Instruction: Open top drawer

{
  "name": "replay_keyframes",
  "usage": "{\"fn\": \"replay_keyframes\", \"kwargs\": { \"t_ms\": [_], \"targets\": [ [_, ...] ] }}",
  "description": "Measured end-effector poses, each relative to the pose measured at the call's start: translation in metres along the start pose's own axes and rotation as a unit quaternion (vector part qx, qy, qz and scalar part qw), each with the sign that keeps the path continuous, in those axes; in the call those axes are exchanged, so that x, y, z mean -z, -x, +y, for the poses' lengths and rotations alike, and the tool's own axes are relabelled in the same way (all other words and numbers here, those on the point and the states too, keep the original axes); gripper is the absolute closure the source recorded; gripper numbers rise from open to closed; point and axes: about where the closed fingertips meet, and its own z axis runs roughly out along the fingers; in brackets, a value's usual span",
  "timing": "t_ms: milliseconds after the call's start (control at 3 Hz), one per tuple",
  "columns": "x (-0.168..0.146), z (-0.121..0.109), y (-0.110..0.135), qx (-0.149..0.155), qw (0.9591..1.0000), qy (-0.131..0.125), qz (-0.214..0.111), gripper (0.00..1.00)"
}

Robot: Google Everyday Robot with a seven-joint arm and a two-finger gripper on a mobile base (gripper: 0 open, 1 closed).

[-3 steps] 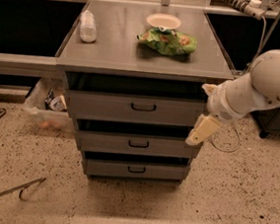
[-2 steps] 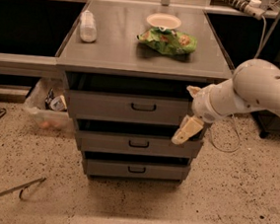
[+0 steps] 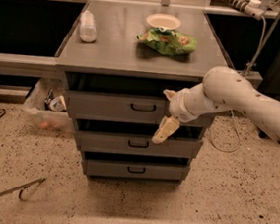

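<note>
The top drawer (image 3: 106, 106) is the uppermost of three grey drawers in the cabinet, and its front stands flush, shut. Its small black loop handle (image 3: 143, 107) sits at the centre. My gripper (image 3: 165, 112) is in front of the drawer's right half, just right of the handle. It is open, with one cream finger (image 3: 169, 93) up near the drawer's top edge and the other finger (image 3: 162, 130) down over the gap above the middle drawer (image 3: 138, 144). It holds nothing. The white arm (image 3: 240, 96) comes in from the right.
On the cabinet top (image 3: 111, 47) lie a white bottle (image 3: 88, 26), a white bowl (image 3: 163, 21) and a green chip bag (image 3: 167, 41). The bottom drawer (image 3: 135, 170) is shut. A clear bin (image 3: 45, 110) stands on the floor at left, a cable (image 3: 226, 142) hangs right, and a metal rod (image 3: 8, 193) lies front left.
My arm and gripper have moved left across the top drawer's front, from beside the cabinet's right edge to just right of the handle. The drawers have not moved.
</note>
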Motion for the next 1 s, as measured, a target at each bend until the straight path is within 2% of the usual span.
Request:
{"fn": "replay_keyframes", "kwargs": {
  "t_ms": [333, 667, 1000],
  "targets": [
    [-0.027, -0.020, -0.006, -0.002, 1.0000, 0.003, 0.006, 0.00],
    [-0.044, -0.023, -0.016, -0.007, 0.9995, 0.026, 0.018, 0.00],
    [-0.048, -0.005, -0.024, -0.007, 0.9964, 0.081, 0.023, 0.00]
  ]
}}
